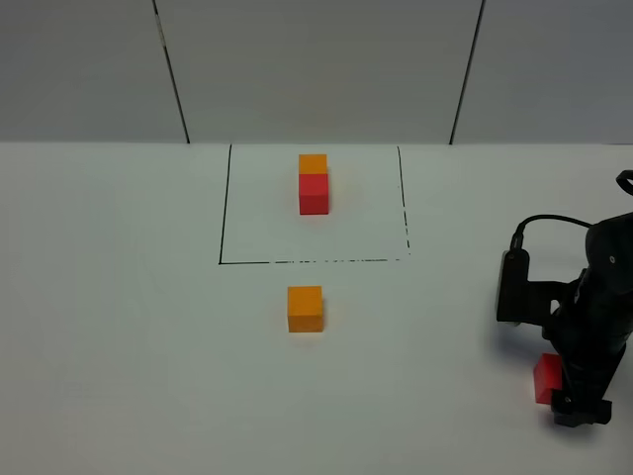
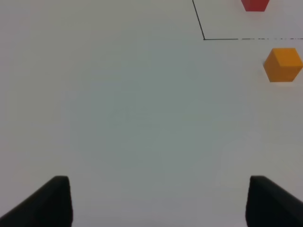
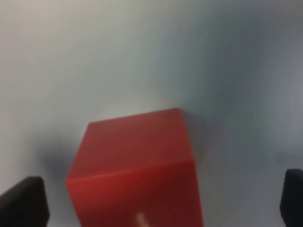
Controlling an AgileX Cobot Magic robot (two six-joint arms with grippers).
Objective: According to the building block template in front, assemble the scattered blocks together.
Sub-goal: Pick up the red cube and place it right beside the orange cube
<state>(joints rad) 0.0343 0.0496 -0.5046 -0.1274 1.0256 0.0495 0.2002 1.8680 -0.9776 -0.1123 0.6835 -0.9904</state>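
The building block template, an orange cube (image 1: 313, 163) joined to a red cube (image 1: 315, 192), stands inside a thin black drawn rectangle (image 1: 222, 208) at the back middle. The loose orange cube (image 1: 305, 309) sits just in front of that frame; it also shows in the left wrist view (image 2: 283, 65). The loose red cube (image 1: 545, 379) lies at the front right, partly hidden by my right arm. My right gripper (image 3: 156, 205) is open, its fingertips (image 3: 23, 202) on either side of the red cube (image 3: 137, 161), apart from it. My left gripper (image 2: 158, 203) is open and empty over bare table.
The white table (image 1: 119, 317) spreads to the left and front. A grey panelled wall (image 1: 316, 59) stands behind the table. My right arm's black body and cable (image 1: 554, 287) fill the right edge.
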